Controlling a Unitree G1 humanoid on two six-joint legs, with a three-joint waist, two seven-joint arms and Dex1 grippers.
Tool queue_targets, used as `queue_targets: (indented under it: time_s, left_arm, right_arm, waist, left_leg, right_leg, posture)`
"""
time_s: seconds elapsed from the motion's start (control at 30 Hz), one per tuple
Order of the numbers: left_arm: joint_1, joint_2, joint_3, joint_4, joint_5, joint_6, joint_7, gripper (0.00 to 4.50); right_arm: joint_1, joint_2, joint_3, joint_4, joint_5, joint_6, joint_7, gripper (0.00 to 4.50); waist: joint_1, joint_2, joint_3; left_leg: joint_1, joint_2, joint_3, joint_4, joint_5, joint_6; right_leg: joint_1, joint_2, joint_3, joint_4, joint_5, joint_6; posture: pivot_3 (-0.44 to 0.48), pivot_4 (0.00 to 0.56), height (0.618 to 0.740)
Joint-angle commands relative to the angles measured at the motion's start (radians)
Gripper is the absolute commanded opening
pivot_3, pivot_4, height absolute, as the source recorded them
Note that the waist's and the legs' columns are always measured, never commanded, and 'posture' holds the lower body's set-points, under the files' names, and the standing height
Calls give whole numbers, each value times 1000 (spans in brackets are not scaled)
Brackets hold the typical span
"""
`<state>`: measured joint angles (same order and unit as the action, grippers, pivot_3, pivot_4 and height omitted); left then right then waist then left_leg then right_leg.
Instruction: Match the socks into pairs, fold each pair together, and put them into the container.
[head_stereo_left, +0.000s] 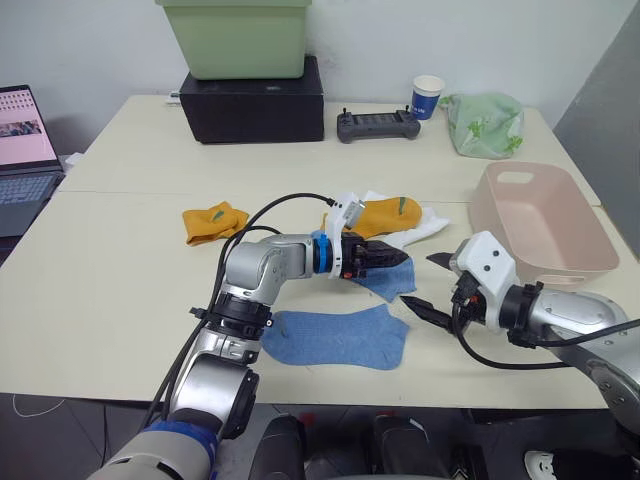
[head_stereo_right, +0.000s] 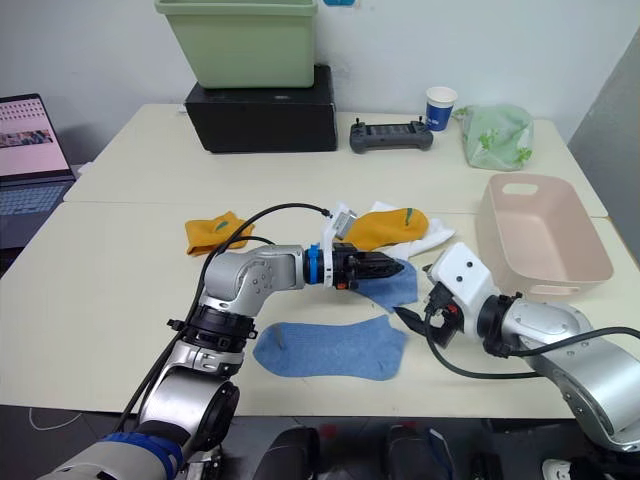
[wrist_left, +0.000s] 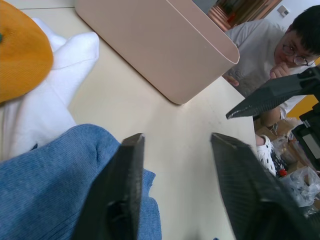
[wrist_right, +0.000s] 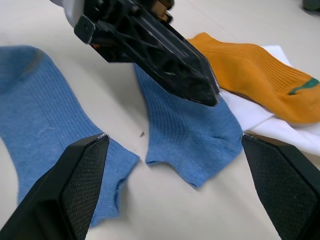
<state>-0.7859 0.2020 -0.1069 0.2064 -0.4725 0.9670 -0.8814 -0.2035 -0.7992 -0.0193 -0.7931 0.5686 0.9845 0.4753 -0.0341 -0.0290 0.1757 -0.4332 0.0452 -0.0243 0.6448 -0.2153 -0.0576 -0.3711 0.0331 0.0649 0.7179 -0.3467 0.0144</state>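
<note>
Two light blue socks lie at the table's front: one flat, the other partly under my left gripper. In the left wrist view this gripper is open, one finger over that sock's edge and bare table between the fingers. My right gripper stands wide open just right of the same sock, holding nothing. One mustard-orange sock lies to the left. Another rests on the white socks. The pink container stands at the right.
At the back a green bin sits on a black box, with a controller, a paper cup and a pale green bag. A laptop is far left. A person sits beyond the table.
</note>
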Motion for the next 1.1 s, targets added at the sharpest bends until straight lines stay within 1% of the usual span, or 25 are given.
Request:
queue_targets:
  time_s: [0.03,0.07,0.13,0.17,0.2,0.23,0.3,0.37,0.43,0.47,0.57,0.63,0.73,0.83,1.0,1.1]
  left_arm:
    - [-2,121,26,-103,-3,-110,-93,3447]
    - [5,152,28,-105,14,-171,-110,3738]
    - [34,257,1,-73,111,-421,-195,4346]
    - [44,292,-10,-56,142,-514,-230,4458]
    - [53,328,-22,-24,172,-601,-269,4458]
    - [57,347,-27,2,188,-654,-293,4458]
    - [56,381,-49,89,255,-825,-326,4458]
    - [32,412,-85,244,368,-1104,-323,4458]
    - [1,412,-100,367,433,-1285,-300,4458]
    - [-12,405,-101,411,448,-1336,-291,4458]
    - [-57,382,-144,568,550,-1534,-229,4458]
    - [-85,367,-163,649,598,-1623,-190,4458]
    - [-128,336,-178,751,650,-1693,-130,4458]
    - [-155,319,-199,817,695,-1739,-108,3850]
    - [-171,316,-223,880,737,-1769,-116,2249]
    - [-173,310,-218,892,736,-1764,-129,1335]
  right_arm:
    - [8,-14,-9,-28,-30,-43,8,4500]
    - [8,-13,-5,-25,-34,-48,10,4500]
    - [8,-10,5,-16,-48,-61,14,4500]
    - [9,-8,9,-13,-55,-66,16,4500]
    - [9,-6,13,-11,-60,-71,17,4500]
    - [10,-4,15,-9,-62,-76,18,4500]
    - [10,-1,23,-6,-69,-84,19,4500]
    - [9,5,33,-3,-79,-91,20,4500]
    - [10,9,38,-1,-87,-96,22,4500]
    - [12,10,38,-1,-91,-98,24,4500]
    - [22,8,41,1,-108,-110,25,4500]
    - [29,5,43,4,-120,-118,25,4500]
    - [38,4,51,12,-151,-136,25,4500]
    - [36,17,81,42,-191,-165,19,4500]
    - [12,98,140,131,-229,-174,-5,4500]
    - [-26,170,208,195,-262,-177,-23,4500]
  waist:
    - [-2,0,0]
    - [-1,0,0]
    - [0,1,0]
    - [0,1,0]
    - [2,1,0]
    - [4,1,0]
    - [8,1,0]
    - [10,1,0]
    - [10,0,0]
    - [10,0,0]
    - [11,0,0]
    - [9,0,0]
    - [7,0,0]
    - [3,0,0]
    - [0,0,0]
    - [0,0,0]
  left_leg:
    - [0,0,0,0,0,0]
    - [0,1,0,0,0,-1]
    - [1,1,0,0,0,-1]
    - [1,1,0,-1,1,-1]
    - [1,1,0,-1,1,-1]
    - [1,1,0,-1,1,-1]
    - [1,1,1,-1,0,0]
    - [1,1,1,0,0,0]
    - [0,0,2,0,0,0]
    - [0,0,1,0,0,0]
    - [-1,0,2,0,0,0]
    - [-1,-1,2,0,0,0]
    - [-1,-1,3,0,0,0]
    - [-1,-2,3,0,0,0]
    - [-1,-1,3,0,0,0]
    - [-1,-1,3,0,0,0]
  right_leg:
    - [0,0,0,0,0,0]
    - [0,0,0,0,0,0]
    - [0,0,0,0,0,0]
    - [0,0,0,0,0,0]
    - [0,0,1,0,0,0]
    - [0,-1,0,0,0,0]
    - [0,-1,0,0,0,0]
    - [1,-1,0,-1,0,0]
    - [1,-2,0,-3,0,0]
    - [0,-3,1,-3,0,0]
    - [0,-3,-1,-3,0,0]
    - [0,-2,-1,-3,0,0]
    - [0,-1,-1,-2,0,0]
    - [0,0,-2,-1,0,0]
    - [-1,1,-2,0,0,0]
    - [-1,1,-2,0,0,0]
  posture:
    - [0,150,735]
    - [0,150,735]
    - [0,150,735]
    - [0,150,735]
    - [0,150,735]
    - [0,150,735]
    - [0,150,735]
    - [0,150,735]
    - [0,150,735]
    - [0,150,735]
    - [0,150,735]
    - [0,150,735]
    - [0,150,735]
    - [0,150,735]
    - [0,150,735]
    - [0,150,735]
